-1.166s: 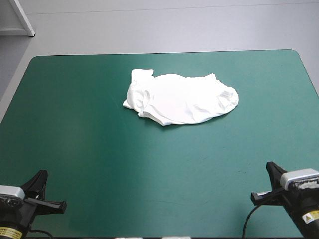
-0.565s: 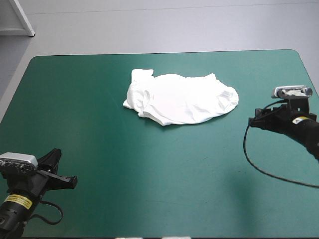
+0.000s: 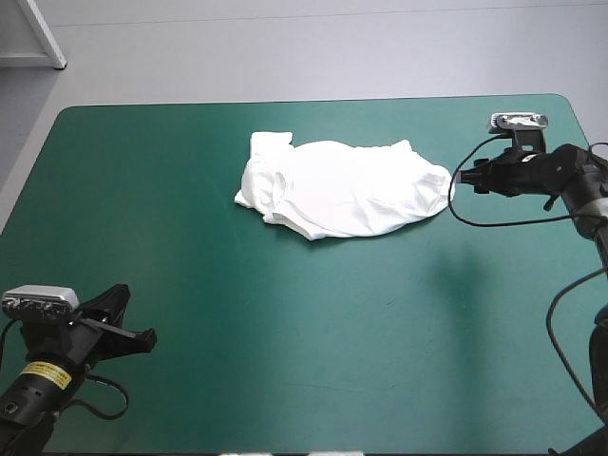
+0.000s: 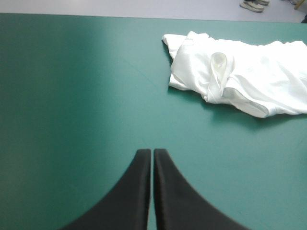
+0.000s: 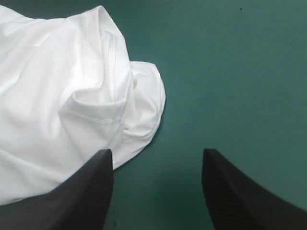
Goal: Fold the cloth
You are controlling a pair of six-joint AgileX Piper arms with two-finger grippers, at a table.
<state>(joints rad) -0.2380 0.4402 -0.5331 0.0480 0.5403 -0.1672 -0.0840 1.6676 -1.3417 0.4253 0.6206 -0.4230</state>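
T-shirt (image 3: 347, 190): white, crumpled heap, not folded. It lies on the table (image 3: 142, 190), in the far half, about mid-width and a little toward the right edge.
Heap shape: wider than deep. One flap pokes out at the far-left corner. Creased all over, with layers overlapping along the near-left side.
Neck opening (image 4: 218, 62): seen from the left wrist as a rolled loop at the heap's left end.
Hem (image 5: 111, 57): stitched edge seen from the right wrist, curling over the heap's right end.
Left gripper (image 4: 152, 152): closed, fingers (image 4: 136, 191) pressed together into one pointed arch, nothing between them.
Left gripper position: near-left corner of the table, aimed across the teal-green cover (image 4: 72, 96) toward the heap. Well apart from the T-shirt, with bare cover ahead of it.
Right gripper (image 5: 157, 152): part open, fingers (image 5: 88, 191) apart and holding nothing. Only bare cover between them.
Right gripper position: far-right part of the table, just beside the T-shirt's right end and pointing at it. Cloth lies ahead of one finger and off to that side. The other finger is over bare cover.
Contact: cannot tell whether the right gripper touches the cloth. The high view puts its tips right at the cloth edge.
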